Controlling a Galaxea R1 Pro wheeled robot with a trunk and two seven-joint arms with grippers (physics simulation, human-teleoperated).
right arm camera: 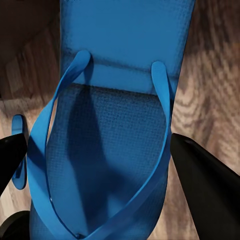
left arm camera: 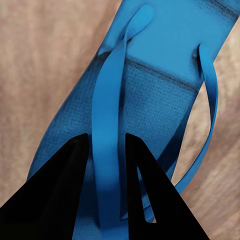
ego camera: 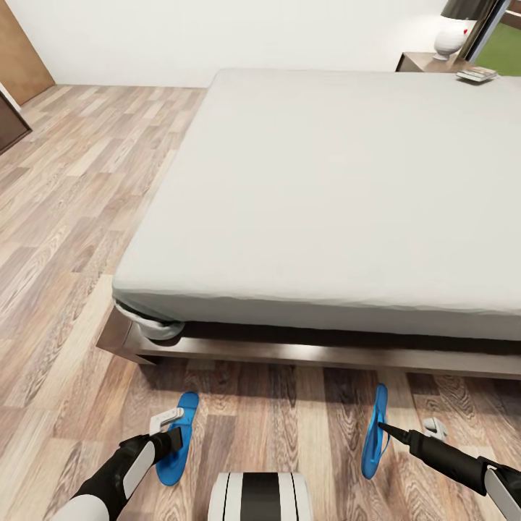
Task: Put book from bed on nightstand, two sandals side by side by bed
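Two bright blue sandals are by the near side of the bed (ego camera: 340, 188). The left sandal (ego camera: 189, 405) is held up off the floor. My left gripper (ego camera: 176, 436) is shut on one of its straps; in the left wrist view the black fingers (left arm camera: 70, 190) pinch that strap on the left sandal (left arm camera: 165, 75). The right sandal (ego camera: 370, 456) is held tilted above the floor, with my right gripper (ego camera: 383, 428) shut across its width; both fingertips press the sides of the right sandal (right arm camera: 125, 40). A thin pale book (ego camera: 477, 74) lies on the bed at its far edge, near the nightstand.
A white lamp (ego camera: 452, 36) stands on the nightstand. The bed's dark wooden frame (ego camera: 289, 353) juts out low just beyond the sandals. Wood-plank floor (ego camera: 65, 239) stretches away on the left. My own trunk (ego camera: 260, 496) is between the two arms.
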